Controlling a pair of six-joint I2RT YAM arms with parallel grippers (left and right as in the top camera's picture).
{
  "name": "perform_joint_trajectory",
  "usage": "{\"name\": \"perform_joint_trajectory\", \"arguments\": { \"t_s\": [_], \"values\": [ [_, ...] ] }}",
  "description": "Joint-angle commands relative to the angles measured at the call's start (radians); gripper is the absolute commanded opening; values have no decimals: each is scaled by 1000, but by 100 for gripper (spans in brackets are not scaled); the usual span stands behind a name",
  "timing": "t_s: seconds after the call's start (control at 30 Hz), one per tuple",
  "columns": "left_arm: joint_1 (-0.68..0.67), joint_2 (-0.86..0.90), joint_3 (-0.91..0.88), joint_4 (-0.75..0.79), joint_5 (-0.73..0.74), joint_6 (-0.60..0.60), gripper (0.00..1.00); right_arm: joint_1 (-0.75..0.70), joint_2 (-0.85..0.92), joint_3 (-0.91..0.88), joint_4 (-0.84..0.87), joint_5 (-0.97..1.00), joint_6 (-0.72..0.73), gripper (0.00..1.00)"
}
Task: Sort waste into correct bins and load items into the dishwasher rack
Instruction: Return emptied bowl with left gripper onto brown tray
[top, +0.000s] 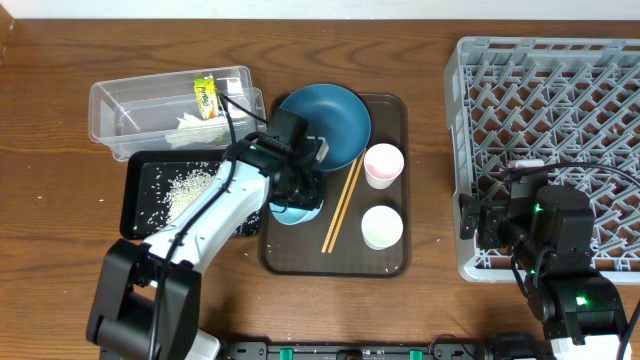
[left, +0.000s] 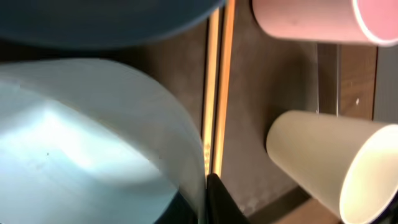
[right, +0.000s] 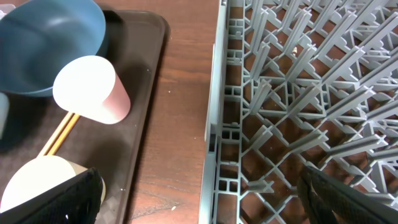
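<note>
My left gripper (top: 296, 190) is shut on the rim of the light-blue bowl (top: 292, 212), which it holds just over the brown serving tray; the left wrist view shows one finger inside and one outside the rim (left: 207, 196) of that bowl (left: 93, 137). The dark-blue bowl (top: 328, 122), the chopsticks (top: 341, 205), the pinkish cup (top: 383, 165) and the white cup (top: 382, 227) are on the same tray. The clear tub (top: 125, 105) holds the wrapper (top: 205, 97) and the tissue (top: 188, 130). The black tray (top: 138, 205) holds rice (top: 187, 186). My right gripper (right: 214, 199) is open and empty over the left wall of the dishwasher rack (top: 550, 150).
The brown serving tray (top: 392, 260) lies between the bins and the rack. A strip of bare wooden table (right: 186, 93) separates the tray from the rack wall (right: 214, 124). A few rice grains lie loose on the table left of the black tray.
</note>
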Motion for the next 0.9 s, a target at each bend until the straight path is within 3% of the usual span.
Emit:
{"name": "perform_joint_trajectory", "arguments": {
  "t_s": [0.0,0.17,0.33,0.57,0.87],
  "values": [
    [0,1,5,14,-29,-13,17,7,0,24,-2,-5,10,99],
    [0,-7,14,-6,8,-12,37,7,0,24,-3,-8,10,99],
    [-1,-61,72,-107,17,-12,37,7,0,24,-4,-7,10,99],
    [-25,-152,77,-114,72,-12,38,7,0,24,-3,-8,10,99],
    [-182,-89,77,-80,26,-12,41,7,0,24,-4,-8,10,99]
  ]
}}
